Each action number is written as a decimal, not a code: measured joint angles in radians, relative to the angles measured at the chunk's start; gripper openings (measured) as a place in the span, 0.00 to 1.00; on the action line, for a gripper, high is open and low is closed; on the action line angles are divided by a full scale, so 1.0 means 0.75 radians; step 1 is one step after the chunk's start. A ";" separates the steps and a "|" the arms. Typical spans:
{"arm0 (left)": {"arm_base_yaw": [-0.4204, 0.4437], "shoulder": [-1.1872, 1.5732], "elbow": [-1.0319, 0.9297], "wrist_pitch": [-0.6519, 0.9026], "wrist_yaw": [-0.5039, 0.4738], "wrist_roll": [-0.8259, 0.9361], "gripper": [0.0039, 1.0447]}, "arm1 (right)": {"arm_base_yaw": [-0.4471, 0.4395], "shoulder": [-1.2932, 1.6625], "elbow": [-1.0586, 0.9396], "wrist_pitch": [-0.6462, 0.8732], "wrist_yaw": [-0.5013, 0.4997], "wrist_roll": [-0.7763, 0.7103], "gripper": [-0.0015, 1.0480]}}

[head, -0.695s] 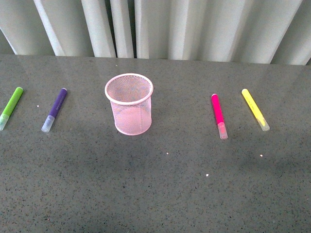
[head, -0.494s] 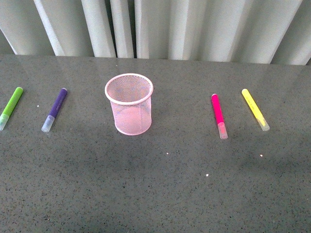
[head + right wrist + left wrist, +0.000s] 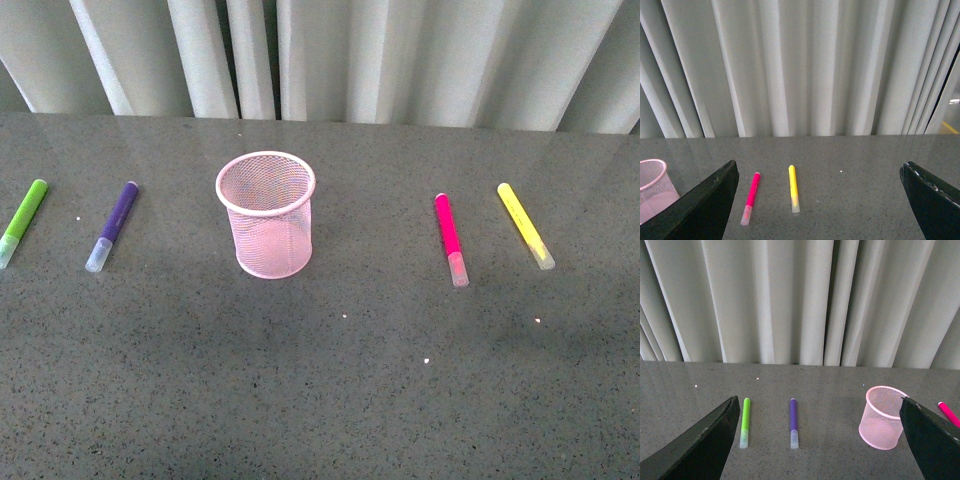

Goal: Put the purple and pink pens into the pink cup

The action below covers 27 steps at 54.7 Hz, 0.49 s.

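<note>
Four markers and one cup sit on the grey speckled desk (image 3: pixel 320 400). Purple pen (image 3: pixel 112 226): lies flat, left of the pink cup (image 3: pixel 267 215) and well apart from it, clear cap toward the robot; a green marker (image 3: pixel 22 221) lies further left. Pink pen (image 3: pixel 450 238): lies flat, right of the cup and well apart from it, clear cap toward the robot; a yellow marker (image 3: pixel 525 225) lies near it, further right. Cup: upright, mouth open, nothing inside. Handling, as judged: both pens look light, stiff and smooth-barrelled, so likely to roll; best taken across the coloured barrel near its middle, not by the cap. The mesh cup looks light and may tip or slide if knocked. Left tool (image 3: pixel 818 402) and right tool (image 3: pixel 818 164): jaws wide apart, holding nothing. Markings: no brand, label or lettering legible.
</note>
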 joint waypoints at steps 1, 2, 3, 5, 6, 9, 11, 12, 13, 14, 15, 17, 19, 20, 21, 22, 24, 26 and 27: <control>0.000 0.000 0.000 0.000 0.000 0.000 0.94 | -0.001 0.000 -0.001 0.000 0.000 0.000 0.93; 0.000 0.000 0.000 0.000 0.000 0.000 0.94 | 0.000 0.000 -0.001 0.000 0.000 0.000 0.93; 0.000 0.000 0.000 0.000 0.000 0.000 0.94 | -0.001 0.000 0.000 0.000 0.000 0.000 0.93; 0.000 0.000 0.000 0.000 0.000 0.000 0.94 | 0.000 0.000 -0.001 0.000 0.000 0.000 0.93; 0.000 0.000 0.000 0.000 0.000 -0.001 0.94 | -0.001 0.000 -0.001 0.000 0.000 0.000 0.93; 0.000 0.000 0.000 0.000 0.000 0.000 0.94 | 0.000 0.000 -0.001 0.000 0.000 0.000 0.93; 0.000 0.000 0.000 0.000 0.000 0.000 0.94 | 0.000 0.000 -0.001 0.000 0.000 0.000 0.93; 0.000 0.000 0.000 0.000 0.000 -0.001 0.94 | 0.000 0.000 -0.001 0.000 0.000 0.000 0.93; 0.000 0.000 0.000 0.000 0.000 0.000 0.94 | -0.001 0.000 -0.001 0.001 0.000 0.001 0.93; 0.000 0.000 0.000 0.000 0.000 0.000 0.94 | -0.001 0.000 -0.001 0.000 0.000 0.000 0.93; 0.000 0.000 0.000 0.000 0.000 0.000 0.94 | 0.000 0.000 -0.001 0.000 0.000 0.000 0.93; 0.000 0.000 0.000 0.000 0.000 -0.001 0.94 | -0.001 0.000 -0.001 0.001 0.000 0.000 0.93; 0.000 0.000 0.000 0.000 0.000 -0.001 0.94 | 0.000 0.000 -0.001 0.000 0.000 0.000 0.93; 0.000 0.000 0.000 0.000 0.000 0.000 0.94 | -0.001 0.000 0.000 0.000 0.000 0.001 0.93; 0.000 0.000 0.000 0.000 0.000 0.000 0.94 | 0.000 0.000 -0.001 0.000 0.000 0.001 0.93; 0.000 0.000 0.000 0.000 0.000 0.000 0.94 | -0.001 0.000 -0.001 0.000 0.000 0.000 0.93; 0.000 0.000 0.000 0.000 0.000 0.000 0.94 | -0.001 0.000 0.000 0.001 0.000 0.000 0.93; 0.000 0.000 0.000 0.000 0.000 0.000 0.94 | 0.000 0.000 -0.001 0.000 0.000 0.000 0.93; 0.000 0.000 0.000 -0.001 0.000 -0.001 0.94 | 0.000 0.000 -0.001 0.000 0.000 0.000 0.93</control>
